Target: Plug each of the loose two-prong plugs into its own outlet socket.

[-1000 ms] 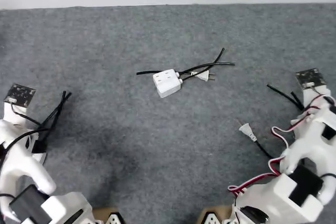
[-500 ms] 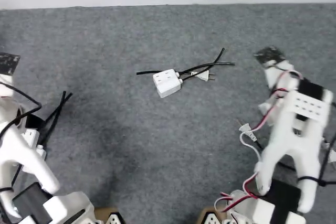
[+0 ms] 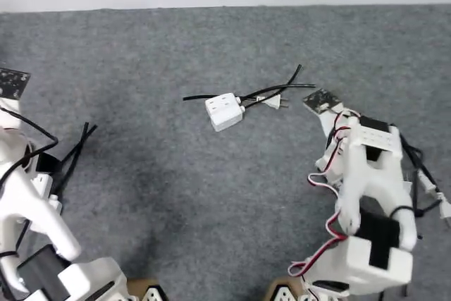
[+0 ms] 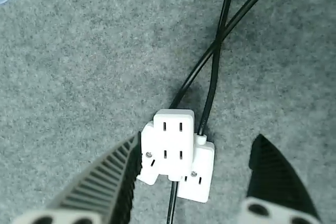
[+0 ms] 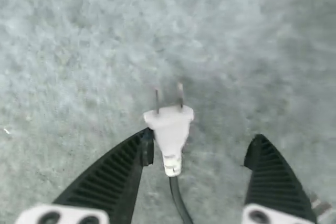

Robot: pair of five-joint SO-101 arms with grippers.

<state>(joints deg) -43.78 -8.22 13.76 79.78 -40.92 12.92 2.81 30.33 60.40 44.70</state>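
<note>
- Claw check: the right claw (image 5: 203, 137) gapes wide over the white plug (image 5: 169, 124), which sits close against one finger and well clear of the other.
- Centre the claw first, I judge, then close on the plug's body, not its prongs (image 5: 180, 94) or cord (image 5: 176, 198).
- The plug lies flat on the desk (image 3: 141, 54), well apart from the outlet block (image 3: 224, 111).
- The left claw (image 4: 198, 142) is open too, over the block, and could steady it.
</note>
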